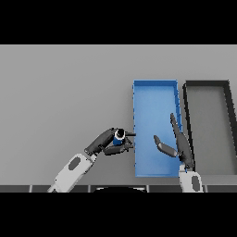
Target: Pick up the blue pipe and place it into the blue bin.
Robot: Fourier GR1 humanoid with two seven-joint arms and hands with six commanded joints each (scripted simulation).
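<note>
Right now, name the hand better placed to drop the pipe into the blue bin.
Left. The left hand already has its fingers curled round the blue pipe, right beside the blue bin; the right hand is open and holds nothing.

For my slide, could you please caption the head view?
Left hand holds the blue pipe beside the blue bin; open right hand hovers over it, black bin alongside.
</note>
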